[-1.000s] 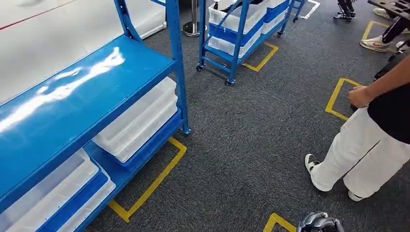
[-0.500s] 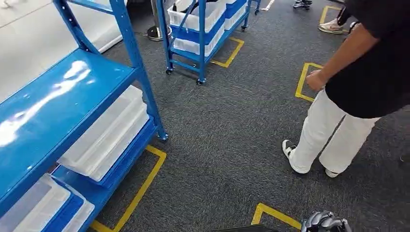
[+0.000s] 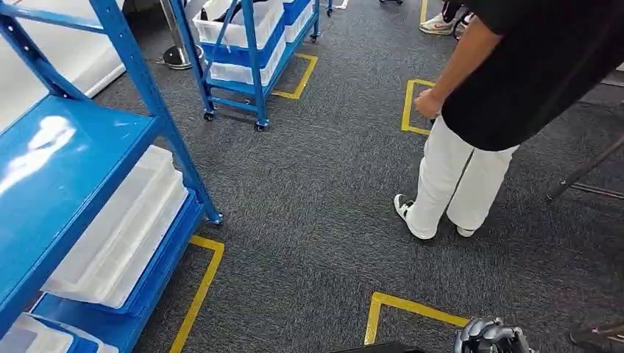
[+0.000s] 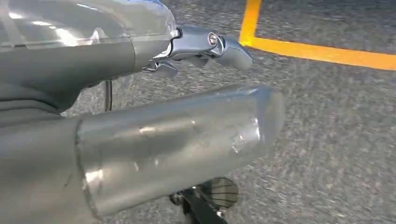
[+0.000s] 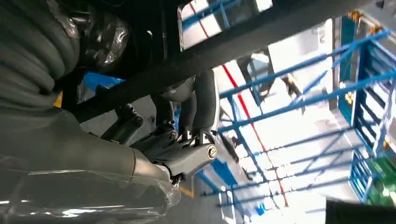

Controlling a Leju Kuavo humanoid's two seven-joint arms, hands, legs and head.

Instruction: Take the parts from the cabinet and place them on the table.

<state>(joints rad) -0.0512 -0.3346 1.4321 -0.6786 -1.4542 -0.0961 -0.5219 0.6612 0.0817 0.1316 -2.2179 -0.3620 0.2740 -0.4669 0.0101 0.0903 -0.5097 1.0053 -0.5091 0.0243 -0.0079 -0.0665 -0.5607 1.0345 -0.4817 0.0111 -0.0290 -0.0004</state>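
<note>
The blue cabinet (image 3: 81,169) stands at the left of the head view, with clear plastic bins (image 3: 118,228) on its lower shelves. My right hand (image 3: 489,338) shows at the bottom edge, next to the end of a black part (image 3: 379,347). In the right wrist view the fingers (image 5: 201,107) of my right hand (image 5: 187,149) curl around a long black part (image 5: 261,35). My left hand (image 4: 93,60) hangs over the carpet with its thumb (image 4: 177,135) and a finger (image 4: 210,44) stretched out and nothing between them.
A person (image 3: 471,147) in white trousers and a black top stands on the carpet right of centre. A blue wheeled cart (image 3: 243,44) with bins stands at the back. Yellow tape marks (image 3: 412,309) lie on the grey floor, one (image 3: 202,287) beside the cabinet.
The camera has turned, so the cabinet has slid left and the person now stands nearer the middle. My right hand stays at the bottom edge.
</note>
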